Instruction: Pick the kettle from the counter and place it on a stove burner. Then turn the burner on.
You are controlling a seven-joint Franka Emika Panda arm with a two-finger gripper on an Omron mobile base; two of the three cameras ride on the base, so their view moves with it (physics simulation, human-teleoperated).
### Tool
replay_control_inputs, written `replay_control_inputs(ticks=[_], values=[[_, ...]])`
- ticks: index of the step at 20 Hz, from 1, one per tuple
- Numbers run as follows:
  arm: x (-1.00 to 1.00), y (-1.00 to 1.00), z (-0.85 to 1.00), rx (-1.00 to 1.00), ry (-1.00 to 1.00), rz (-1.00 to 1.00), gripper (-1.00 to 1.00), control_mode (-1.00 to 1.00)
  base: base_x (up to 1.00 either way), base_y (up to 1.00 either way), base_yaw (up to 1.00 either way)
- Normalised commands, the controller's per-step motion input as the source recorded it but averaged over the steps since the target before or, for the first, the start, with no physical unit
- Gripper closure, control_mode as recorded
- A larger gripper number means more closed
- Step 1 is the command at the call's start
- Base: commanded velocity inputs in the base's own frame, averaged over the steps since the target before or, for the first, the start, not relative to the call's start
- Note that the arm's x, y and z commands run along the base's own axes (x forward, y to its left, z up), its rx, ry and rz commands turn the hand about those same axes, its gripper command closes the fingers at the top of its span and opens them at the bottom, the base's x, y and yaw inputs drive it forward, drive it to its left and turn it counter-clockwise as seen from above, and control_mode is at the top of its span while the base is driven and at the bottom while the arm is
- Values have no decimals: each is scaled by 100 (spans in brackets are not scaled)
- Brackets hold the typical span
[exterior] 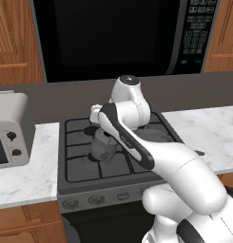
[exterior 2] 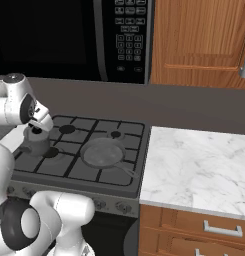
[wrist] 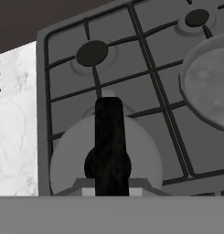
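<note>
Kettle on the stove grates, claw just above it

The squat dark grey metal kettle (wrist: 104, 160) sat on the grates at the stove's front left, black arched handle (wrist: 109, 137) uppermost; whether the claw (exterior 2: 36, 129) was clenched, I cannot tell. Beyond lay a round black burner cap (wrist: 92, 52), an empty flat grey pan (exterior 2: 103, 152), and the veined white marble worktop (exterior 2: 204, 165).

My hand hangs over the kettle (exterior 2: 36, 141), which sits on the left front of the stove (exterior 2: 126, 131)'s grates (my fingers are hidden, so I cannot tell their grip). A grey pan (exterior 2: 102, 152) rests on the right of the stove; the marble counter (exterior 2: 201, 167) lies to the right.
</note>
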Motion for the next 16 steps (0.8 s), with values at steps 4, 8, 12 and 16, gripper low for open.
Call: replay_control_inputs(ticks=[4,8,12,16], values=[[2,0,-8,-8,0,0,100,-100,0,0,0],[9,0,-9,-5,0,0,100,-100,0,0,0],[26,0,-8,-1,0,0,100,-100,0,0,0],[37,0,-9,0,0,0,100,-100,0,0,0]])
